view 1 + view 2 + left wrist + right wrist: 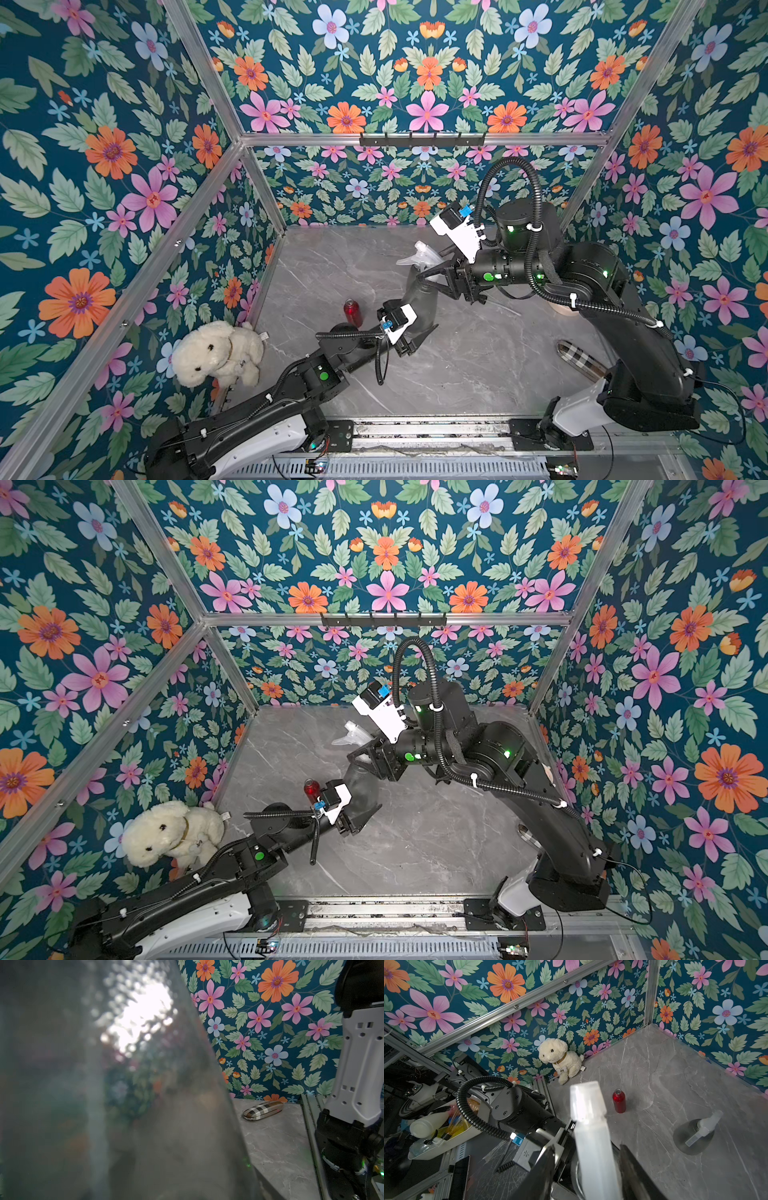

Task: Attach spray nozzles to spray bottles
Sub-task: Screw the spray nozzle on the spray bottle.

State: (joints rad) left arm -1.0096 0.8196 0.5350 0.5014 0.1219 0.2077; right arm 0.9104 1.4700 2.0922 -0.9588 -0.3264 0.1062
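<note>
Holding a bottle, jaws apart round its nozzle

At mid-table [478,374], the grey bottle [419,305] carries a whitish nozzle [419,254] on its neck. Its contents cannot be told. The red bottle [353,312] stands uncapped just beside it. The right wrist view shows a second bottle [689,1142] wearing a second nozzle [705,1128]. The left gripper [409,341], its arm low, clamps the grey bottle's wide base. The right gripper [426,277] straddles the nozzle, jaws parted.

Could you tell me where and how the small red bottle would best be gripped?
Grip the red bottle around its cylindrical body, below the shoulder, coming in level from the side. It stands upright with its neck open, so that probably leaves the mouth free.
</note>
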